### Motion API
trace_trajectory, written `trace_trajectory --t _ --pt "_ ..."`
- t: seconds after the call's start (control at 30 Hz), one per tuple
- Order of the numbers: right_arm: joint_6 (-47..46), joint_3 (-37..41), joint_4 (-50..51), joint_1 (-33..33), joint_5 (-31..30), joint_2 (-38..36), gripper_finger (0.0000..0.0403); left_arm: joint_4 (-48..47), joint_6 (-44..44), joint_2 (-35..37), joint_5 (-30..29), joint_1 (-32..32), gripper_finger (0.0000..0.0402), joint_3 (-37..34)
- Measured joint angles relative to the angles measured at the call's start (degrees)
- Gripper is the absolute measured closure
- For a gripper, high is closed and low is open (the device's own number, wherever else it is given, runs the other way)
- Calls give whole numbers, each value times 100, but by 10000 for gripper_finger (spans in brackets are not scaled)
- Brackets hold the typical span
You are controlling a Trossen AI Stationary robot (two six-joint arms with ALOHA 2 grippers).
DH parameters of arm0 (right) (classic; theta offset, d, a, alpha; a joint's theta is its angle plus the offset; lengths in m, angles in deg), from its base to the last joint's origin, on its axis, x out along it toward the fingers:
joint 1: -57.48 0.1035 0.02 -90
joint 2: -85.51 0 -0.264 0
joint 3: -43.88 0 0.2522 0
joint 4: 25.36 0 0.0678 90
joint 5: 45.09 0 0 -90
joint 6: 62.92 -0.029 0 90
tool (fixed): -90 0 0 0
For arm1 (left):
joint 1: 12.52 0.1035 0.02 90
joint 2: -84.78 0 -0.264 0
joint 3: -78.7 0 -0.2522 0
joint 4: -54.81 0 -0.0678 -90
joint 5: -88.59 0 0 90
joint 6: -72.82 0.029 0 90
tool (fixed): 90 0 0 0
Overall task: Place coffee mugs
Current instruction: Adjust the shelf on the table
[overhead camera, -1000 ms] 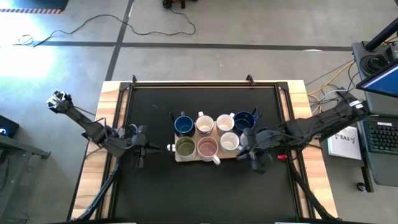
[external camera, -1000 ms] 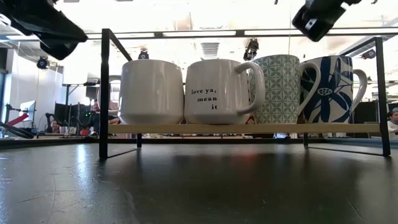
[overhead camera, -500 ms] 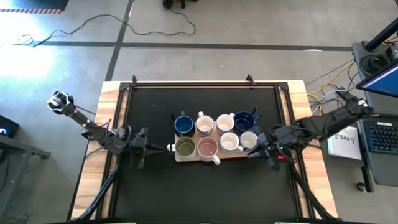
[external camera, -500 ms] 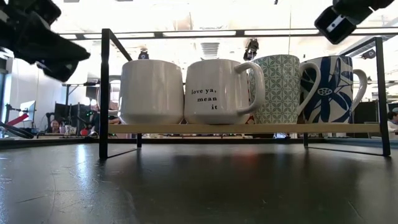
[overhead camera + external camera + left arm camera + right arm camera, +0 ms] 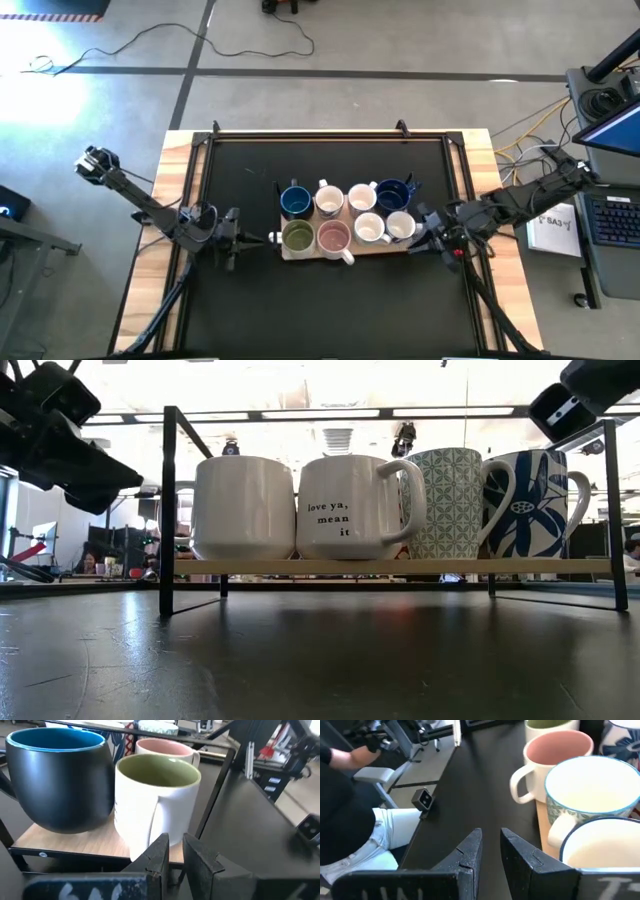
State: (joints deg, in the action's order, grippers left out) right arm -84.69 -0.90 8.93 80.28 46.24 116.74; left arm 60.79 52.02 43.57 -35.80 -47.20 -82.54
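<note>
Eight coffee mugs stand in two rows of four on a light wooden board (image 5: 345,252) at mid-table. The far row begins with a blue mug (image 5: 294,202). The near row begins with an olive-lined mug (image 5: 298,236) and a pink-lined mug (image 5: 333,237). My left gripper (image 5: 258,239) hovers level just left of the board, facing the olive-lined mug (image 5: 157,800). It is open by a narrow gap (image 5: 175,851) and empty. My right gripper (image 5: 418,237) hovers off the board's right end, beside the near white mug (image 5: 607,855). It too is narrowly open (image 5: 491,842) and empty.
A black metal frame (image 5: 167,510) rims the dark table and a small black metal stand carries the board. A small black box (image 5: 424,798) sits on the table near its front edge. A person in jeans (image 5: 365,840) sits by the table. A laptop (image 5: 620,215) lies off to the right.
My right gripper has drawn back from above the near right mugs toward the table's right edge, uncovering the near white mug. My left gripper has sunk and tipped closer to level, staying left of the board. The mugs have not moved.
</note>
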Motion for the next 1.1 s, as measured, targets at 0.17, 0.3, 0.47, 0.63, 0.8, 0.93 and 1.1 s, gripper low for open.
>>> trace_trajectory --t 0.17,0.3,0.47,0.63,0.8,0.93,1.1 --pt "502 327 -422 107 18 -311 344 22 98 -122 -65 0 364 0" --pt "768 603 -620 110 20 -569 344 41 91 -194 -65 0 364 0" --pt "1023 1076 -1169 122 42 -907 344 69 78 -280 -90 2 364 0" --pt "1124 1797 -2183 182 38 -1325 344 136 30 -347 -118 0 364 -1" --pt "1303 2426 -3163 208 51 -1605 344 151 24 -361 -120 0 364 0" --pt "1540 2813 -3741 208 64 -1743 344 154 16 -366 -126 0 364 0" --pt "1567 3020 -3993 208 181 -1843 344 164 -130 -372 -126 1 364 -2"
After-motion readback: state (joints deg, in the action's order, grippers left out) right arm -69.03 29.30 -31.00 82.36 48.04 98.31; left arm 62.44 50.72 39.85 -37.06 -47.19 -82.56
